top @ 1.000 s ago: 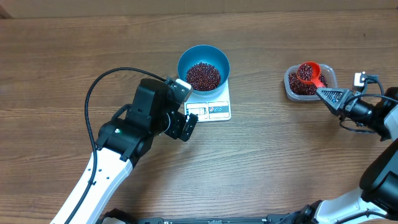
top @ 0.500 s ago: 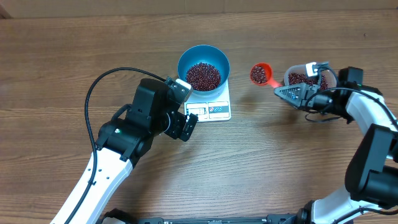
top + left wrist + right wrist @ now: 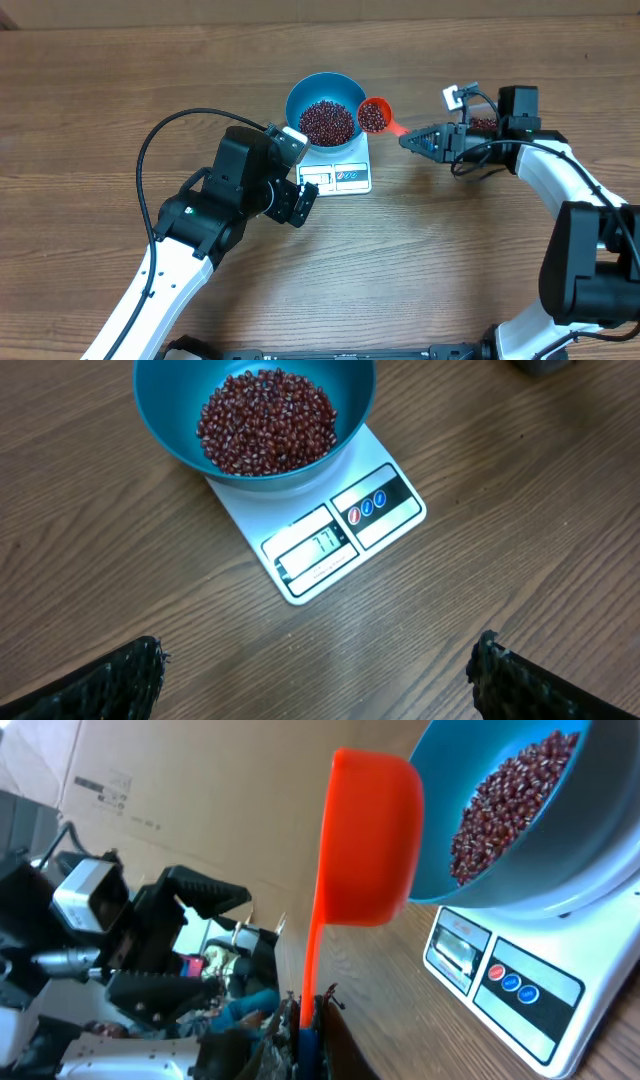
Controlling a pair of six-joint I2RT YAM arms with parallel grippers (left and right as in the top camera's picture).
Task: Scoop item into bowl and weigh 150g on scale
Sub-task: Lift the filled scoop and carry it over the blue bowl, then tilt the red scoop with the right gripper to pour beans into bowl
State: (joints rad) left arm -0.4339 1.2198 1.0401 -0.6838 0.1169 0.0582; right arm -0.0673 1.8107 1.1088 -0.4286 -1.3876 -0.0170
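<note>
overhead: right gripper [image 3: 410, 139] clamped on handle of bean-filled red scoop [image 3: 374, 116] at blue bowl [image 3: 299, 96] rim | right wrist: scoop's underside only | left wrist: beans [image 3: 265, 420] heaped in bowl on scale [image 3: 345, 535], display lit; left gripper [image 3: 320, 685] jaws wide apart, empty

A robotics lab, by the look: two robot arms [image 3: 200, 215] at a wood-grain worktop [image 3: 80, 100], cardboard boxes [image 3: 120, 770] and cluttered equipment [image 3: 150, 950] standing behind.
</note>
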